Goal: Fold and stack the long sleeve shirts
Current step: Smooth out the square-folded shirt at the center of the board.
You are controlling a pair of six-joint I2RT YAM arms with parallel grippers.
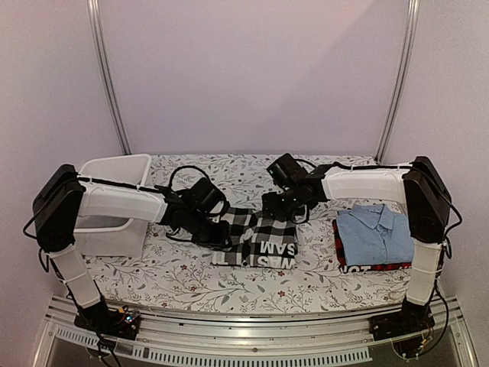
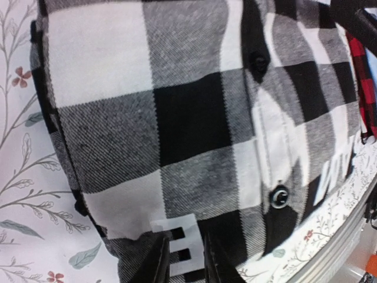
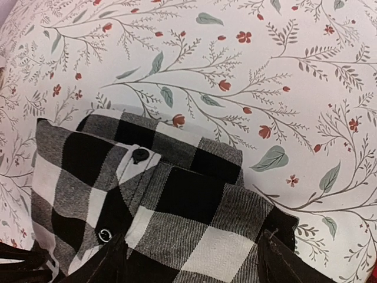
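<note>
left gripper part open over checked shirt (image 2: 188,118), right gripper (image 3: 191,244) splayed above

"SAM" on checked shirt (image 1: 260,235) (white letters)

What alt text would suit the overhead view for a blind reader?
A folded black-and-white checked shirt lies mid-table on a floral cloth, with the left gripper at its left edge and the right gripper at its far edge. A light blue shirt tops a stack at right; a white tub sits at left.
</note>
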